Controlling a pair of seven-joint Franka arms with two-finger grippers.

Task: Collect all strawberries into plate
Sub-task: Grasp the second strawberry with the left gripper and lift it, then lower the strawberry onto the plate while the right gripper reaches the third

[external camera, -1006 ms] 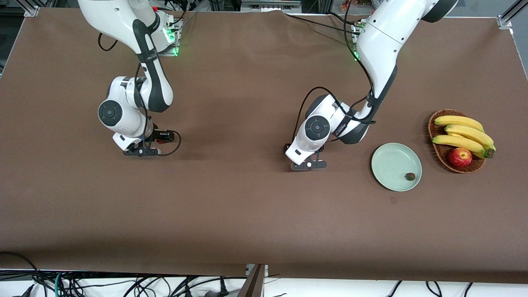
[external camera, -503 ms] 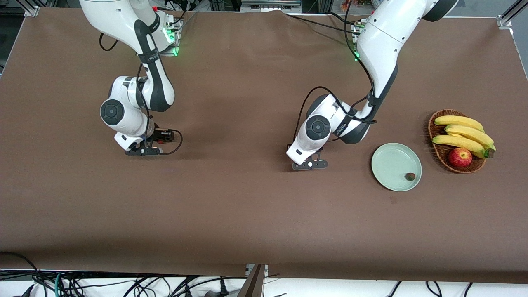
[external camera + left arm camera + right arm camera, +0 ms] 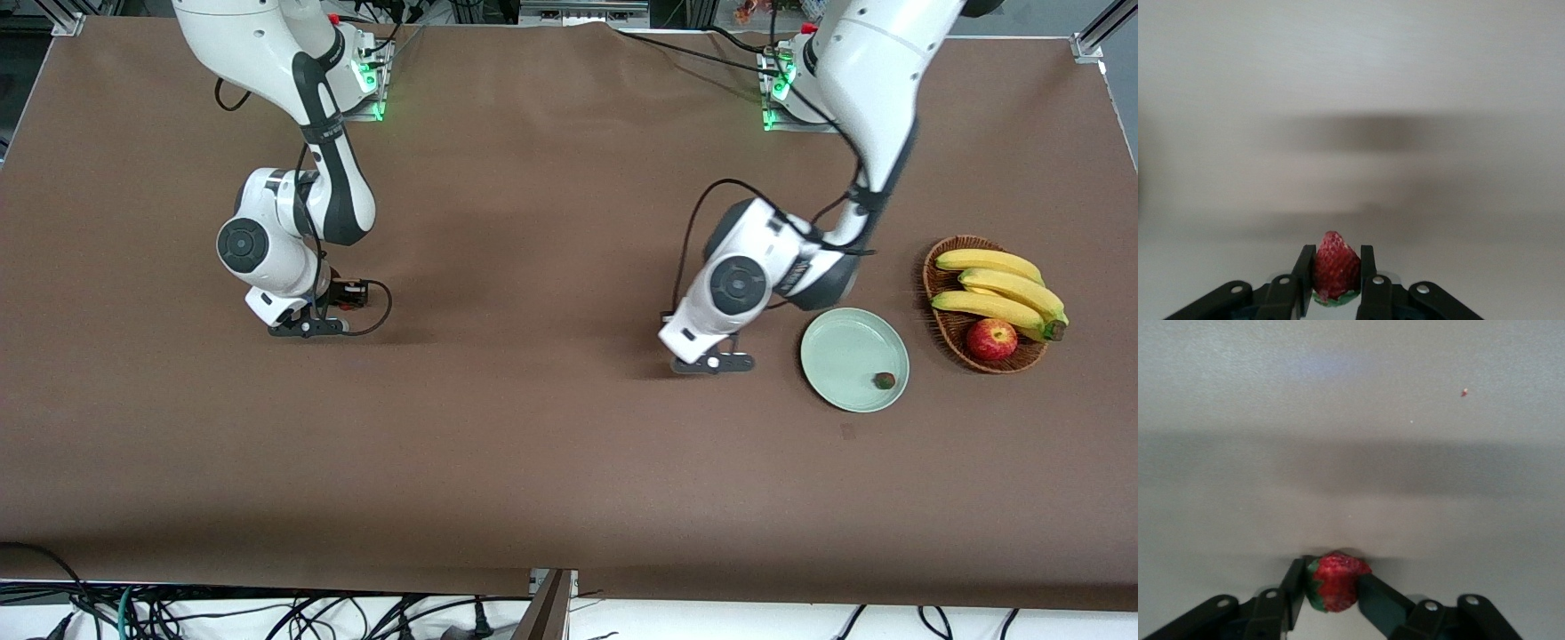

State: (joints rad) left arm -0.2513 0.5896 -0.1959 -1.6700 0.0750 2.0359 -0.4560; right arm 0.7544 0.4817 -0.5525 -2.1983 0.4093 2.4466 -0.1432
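The pale mint-green plate (image 3: pixel 840 348) lies toward the left arm's end of the table, with one strawberry (image 3: pixel 884 380) in it near its rim. My left gripper (image 3: pixel 711 364) is low over the bare table just beside the plate, on the side toward the right arm's end. In the left wrist view it (image 3: pixel 1335 252) is shut on a second strawberry (image 3: pixel 1335 270), tip up. My right gripper (image 3: pixel 307 329) is down at the table toward the right arm's end. In the right wrist view it (image 3: pixel 1331 573) is shut on a third strawberry (image 3: pixel 1336 583).
A brown wicker basket (image 3: pixel 941 267) with bananas (image 3: pixel 1000 286) and a red apple (image 3: pixel 991 339) stands beside the plate, closer to the left arm's end of the table. The brown cloth covers the whole table.
My left arm has swung toward the plate, carrying its strawberry. My right gripper has hardly moved. The plate and its strawberry stay put.
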